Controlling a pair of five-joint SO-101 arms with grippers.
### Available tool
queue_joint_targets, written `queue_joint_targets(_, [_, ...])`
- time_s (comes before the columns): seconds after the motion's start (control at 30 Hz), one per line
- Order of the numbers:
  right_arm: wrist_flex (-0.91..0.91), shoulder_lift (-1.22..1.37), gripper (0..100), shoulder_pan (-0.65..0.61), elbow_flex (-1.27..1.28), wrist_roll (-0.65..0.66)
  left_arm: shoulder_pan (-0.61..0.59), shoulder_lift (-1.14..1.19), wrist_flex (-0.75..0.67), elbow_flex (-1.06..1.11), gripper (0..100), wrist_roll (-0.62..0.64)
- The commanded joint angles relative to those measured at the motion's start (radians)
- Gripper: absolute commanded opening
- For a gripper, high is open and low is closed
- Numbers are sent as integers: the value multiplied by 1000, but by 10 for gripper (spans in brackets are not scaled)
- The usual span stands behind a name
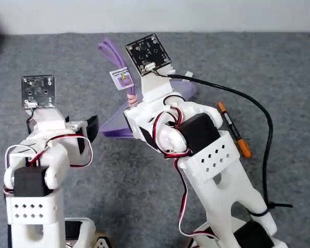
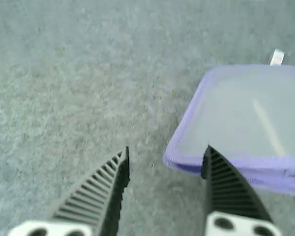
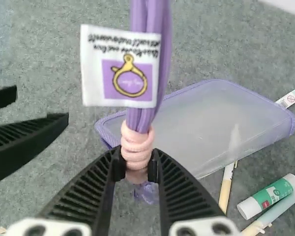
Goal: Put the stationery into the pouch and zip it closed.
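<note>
A grey mat (image 1: 279, 67) ran back to a pale wall beyond the purple pouch (image 1: 115, 127); a pen (image 1: 233, 129) lay well apart from it. Left wrist view: the left gripper (image 2: 167, 151) gaped empty at the pouch's corner. Right wrist view: the right gripper (image 3: 135, 157) clamped a purple cord (image 3: 150, 14) above the pouch. The cord's white tag (image 3: 120, 66) bore a yellow ring drawing and tiny print, and a glue stick (image 3: 270, 195) lay near the pouch's edge.

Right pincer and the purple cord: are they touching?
Touching. The right wrist view shows the right pincer shut on the cord at its pink wrap.

grey felt tabletop (image 1: 294, 72), pale wall (image 1: 196, 15)
</note>
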Motion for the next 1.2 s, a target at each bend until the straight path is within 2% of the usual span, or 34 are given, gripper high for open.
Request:
queue_joint_targets(0.0, [-12,-35,8,13,-8,-9,9,-12,-29,-13,237,14])
queue_joint_targets(0.33, [-278,-39,8,10,-12,5,2,-14,-11,13,235,12])
queue_joint_targets(0.5, [-456,-35,8,8,-12,104,2,-8,-34,82,235,11])
queue_joint_targets(0.87, [-802,51,8,2,-12,299,0,-5,-440,306,107,12])
queue_joint_targets(1.17, [-835,87,8,-58,-83,425,0,-5,-657,325,99,12])
